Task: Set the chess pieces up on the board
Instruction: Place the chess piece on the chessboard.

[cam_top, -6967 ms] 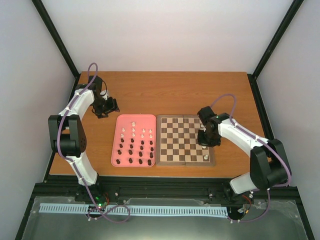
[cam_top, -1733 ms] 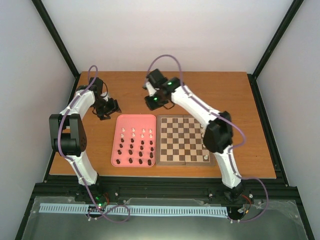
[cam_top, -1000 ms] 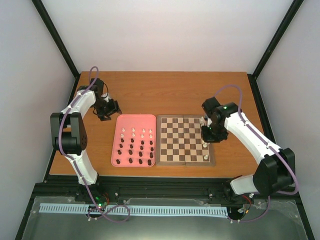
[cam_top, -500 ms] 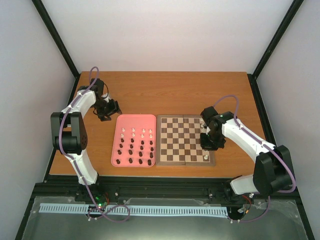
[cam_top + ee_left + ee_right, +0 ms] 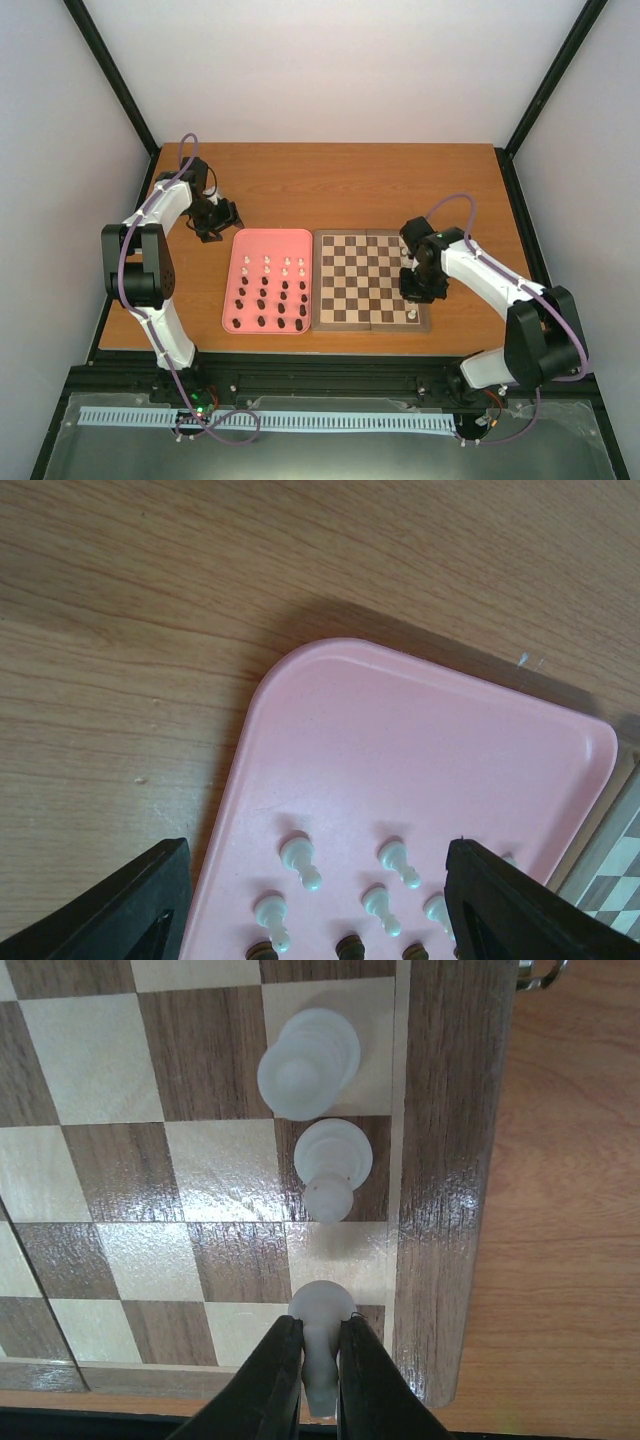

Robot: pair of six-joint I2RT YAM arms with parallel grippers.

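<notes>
right gripper pinching a white piece tight between its pads, at the board edge column, border just beside; two more white pieces straight ahead, same column; left gripper spread wide above pink tray corner; tray pieces below, between its fingers

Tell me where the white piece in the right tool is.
Right wrist view, bottom centre: the white piece is pinched in the right tool over the board's right-edge column, next to two other white pieces standing there.
</notes>
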